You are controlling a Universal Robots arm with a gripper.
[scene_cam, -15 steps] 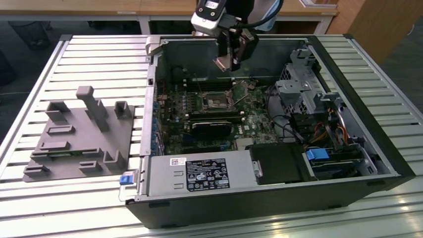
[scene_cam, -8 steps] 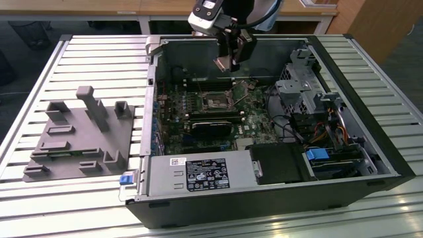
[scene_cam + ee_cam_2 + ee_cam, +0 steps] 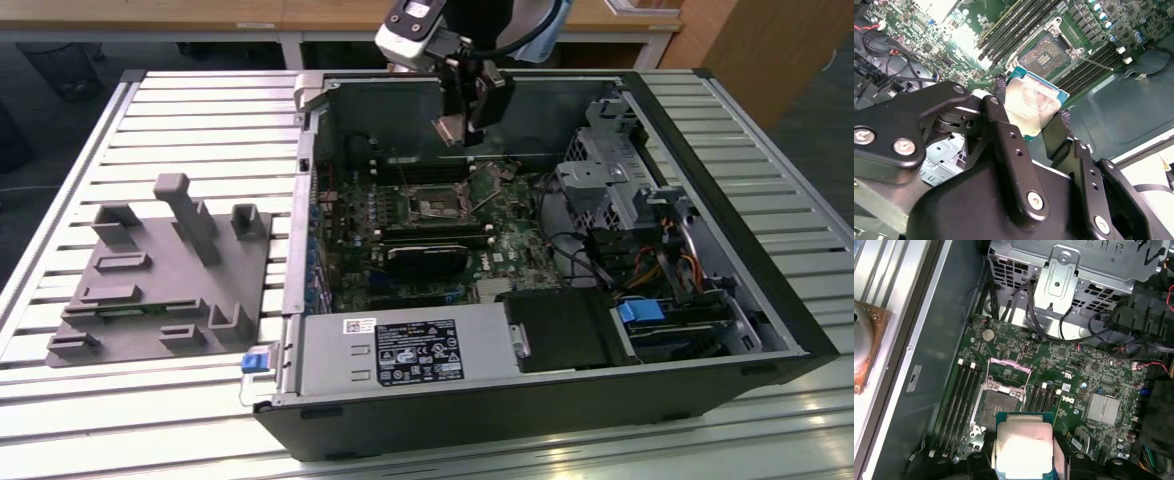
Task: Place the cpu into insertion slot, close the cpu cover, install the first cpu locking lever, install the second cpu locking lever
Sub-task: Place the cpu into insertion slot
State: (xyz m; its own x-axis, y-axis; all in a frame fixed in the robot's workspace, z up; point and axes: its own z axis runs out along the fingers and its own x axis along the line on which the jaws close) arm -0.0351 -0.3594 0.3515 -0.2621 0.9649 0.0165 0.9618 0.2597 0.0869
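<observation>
Exterior view: end effector (image 3: 454, 128) high over the open computer case (image 3: 534, 420), clamped on the cpu (image 3: 450, 131). Holds the little chip up in the air, well above the green board (image 3: 354, 270). Touches nothing else. Not down at the insertion slot (image 3: 437, 208), well apart from it.

Second wrist view: black fingers (image 3: 999, 130) pressed on two opposite edges of the cpu. Shiny grey face turned toward the camera, with a tan and blue-green rim around it. Beyond it, the slot with its dark middle bare. No chip in there.

First wrist view: cpu cover (image 3: 1009, 362) swung up and open, standing at one edge of the slot. Long black memory slots (image 3: 961, 400) on both sides of the socket. Back in the second wrist view, a thin metal rod (image 3: 1096, 63) sticking out beside the slot. Maybe one of the locking levers, unhooked, but too thin and small to be sure.

On the tabletop (image 3: 174, 110), at the exterior view's left, a grey holder block (image 3: 160, 280), well apart from the case.

Judged from all this: early in the job. Chip held tight in the grip and up over the case, and no more than that. Not yet in the slot. Cover not closed. Neither lever locked down, as far as can be seen. All four steps left to finish.
</observation>
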